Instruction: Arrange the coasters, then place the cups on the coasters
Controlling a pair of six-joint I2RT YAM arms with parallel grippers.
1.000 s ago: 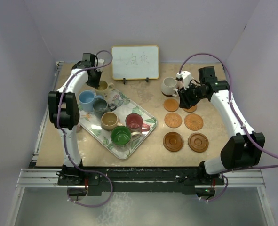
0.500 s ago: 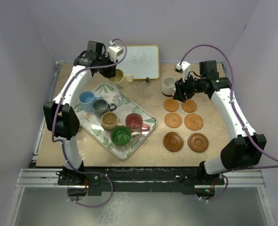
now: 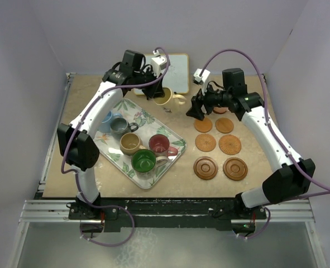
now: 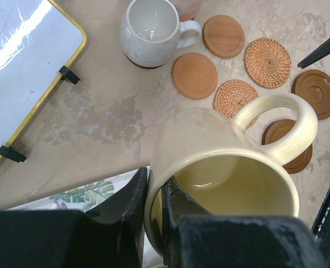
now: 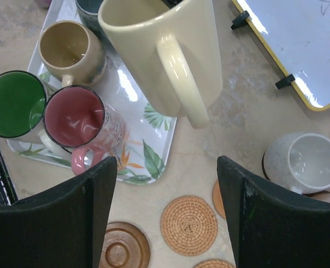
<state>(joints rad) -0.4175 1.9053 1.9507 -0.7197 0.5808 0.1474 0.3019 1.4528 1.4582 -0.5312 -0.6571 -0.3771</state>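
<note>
My left gripper (image 4: 153, 190) is shut on the rim wall of the yellow cup (image 4: 226, 162), one finger inside and one outside. It holds the cup tilted in the air (image 3: 165, 96) near the whiteboard. My right gripper (image 5: 167, 167) is open and empty, just right of that cup (image 5: 165, 50) and apart from it. The off-white cup (image 4: 148, 30) stands on a dark coaster at the back. Plain, woven and dark coasters (image 3: 205, 142) lie in pairs on the right. The blue (image 3: 104, 118), grey (image 3: 120, 126), tan (image 3: 130, 143), red (image 3: 160, 144) and green (image 3: 143, 161) cups stand on the tray.
The leaf-patterned tray (image 3: 148, 120) lies left of centre. A whiteboard (image 3: 178, 75) on feet stands at the back, close behind the lifted cup. In the top view the right arm hides the off-white cup.
The left arm has carried the yellow cup up and to the right, away from the tray's far corner. The right gripper has opened wider and swung left from beside the off-white cup.
</note>
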